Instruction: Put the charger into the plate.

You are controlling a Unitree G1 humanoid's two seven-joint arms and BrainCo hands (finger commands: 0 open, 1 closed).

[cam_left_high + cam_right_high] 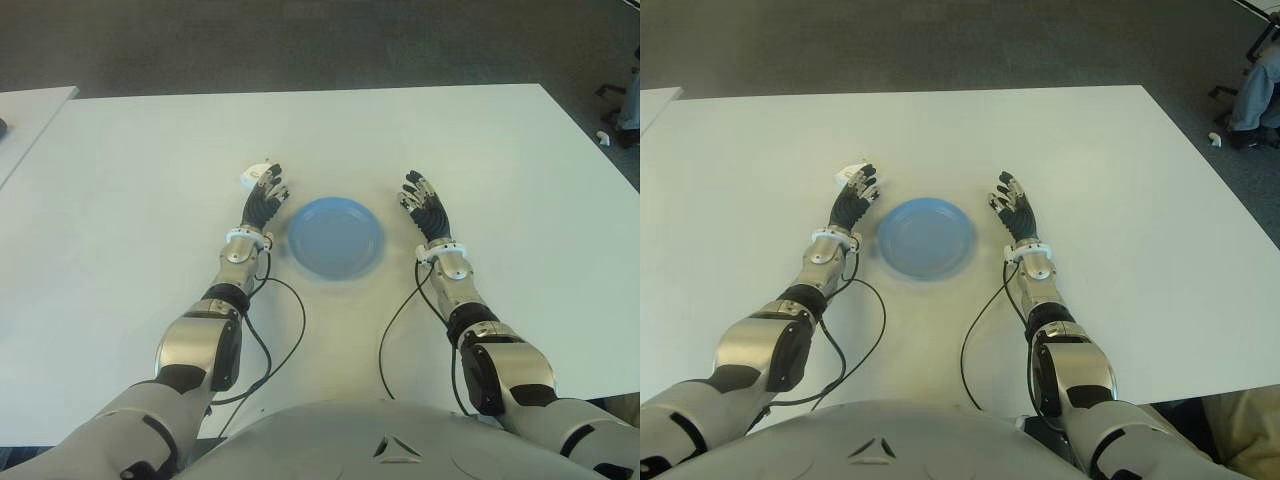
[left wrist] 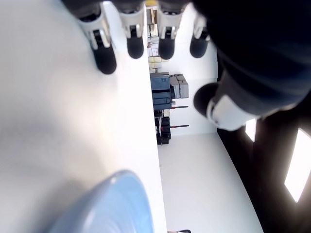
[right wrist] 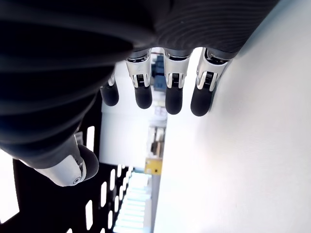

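Barely started: your charger (image 1: 254, 175) sits on the bench (image 1: 480, 160) at 10 o'clock of the empty plate (image 1: 335, 237), behind the left hand (image 1: 265, 197), ungrasped; right hand (image 1: 425, 208) idles at 3 o'clock, both spread wide

Glossy blue plate (image 1: 335, 238) on matt white table (image 1: 150, 160).

Left robot hand (image 1: 264, 196), right robot hand (image 1: 424, 206): black fingers, silver-grey knuckle joints, rounded black fingertips (image 3: 174, 102). Thumb with pale grey shell, black tip. Wrists: silver-metal cuffs with white ring band. Forearms silver, elbows black-jointed, upper arms glossy silver-grey shells with black sections. Thin black cable loops from each wrist back toward torso. Torso: smooth light-grey shell, small dark triangular mark at centre.
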